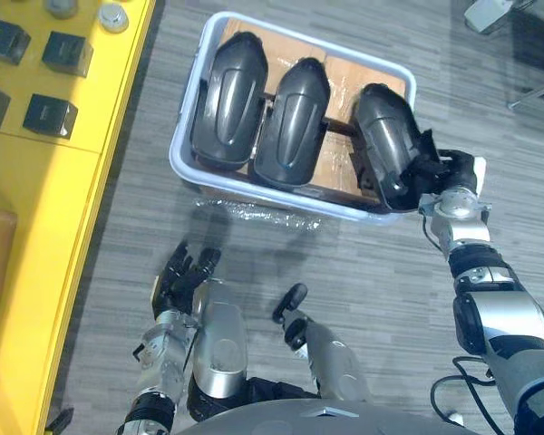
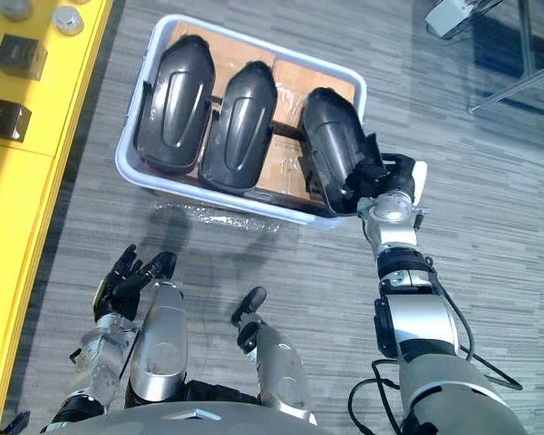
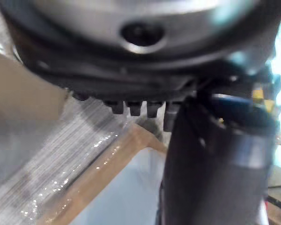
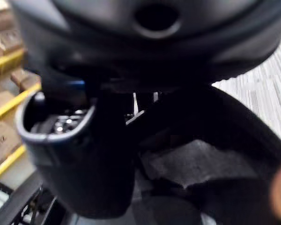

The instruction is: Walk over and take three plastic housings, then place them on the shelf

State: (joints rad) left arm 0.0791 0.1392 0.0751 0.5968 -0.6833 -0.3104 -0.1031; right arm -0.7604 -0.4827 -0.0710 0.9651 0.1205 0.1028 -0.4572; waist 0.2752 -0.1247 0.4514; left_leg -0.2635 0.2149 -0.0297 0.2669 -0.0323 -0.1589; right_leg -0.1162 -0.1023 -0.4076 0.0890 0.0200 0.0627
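**Left eye view.**
- Pale bin (image 1: 281, 201) on the grey floor, lined with cardboard (image 1: 331, 163).
- It holds three dark items side by side: left housing (image 1: 228, 100), middle housing (image 1: 290, 122), right housing (image 1: 381, 136). None has been taken out yet.
- Right hand (image 1: 435, 168) is at the bin's near right corner, fingers curled onto the near end of the right housing.
- Left hand (image 1: 183, 276) hangs low and well apart from the bin, fingers spread, holding nothing.
- Clear film (image 1: 254, 216) lies on the floor just before the bin.
- Yellow surface (image 1: 45, 227) to the left carries black boxes (image 1: 50, 115).

**Right eye view.**
- Same layout.
- Risk: the grasp sits on one end only, so the long housing may swing or slip as it is lifted.
- Risk: its underside may catch the bin wall, or it may knock the middle housing just beside it.
- Risk: the film lies in the walking path.

**Left wrist view.**
- Fingers (image 3: 133, 108) stand in a loose row, with nothing between them.

**Right wrist view.**
- Dark housing surface sits close past the hand. The exact contact cannot be made out here.
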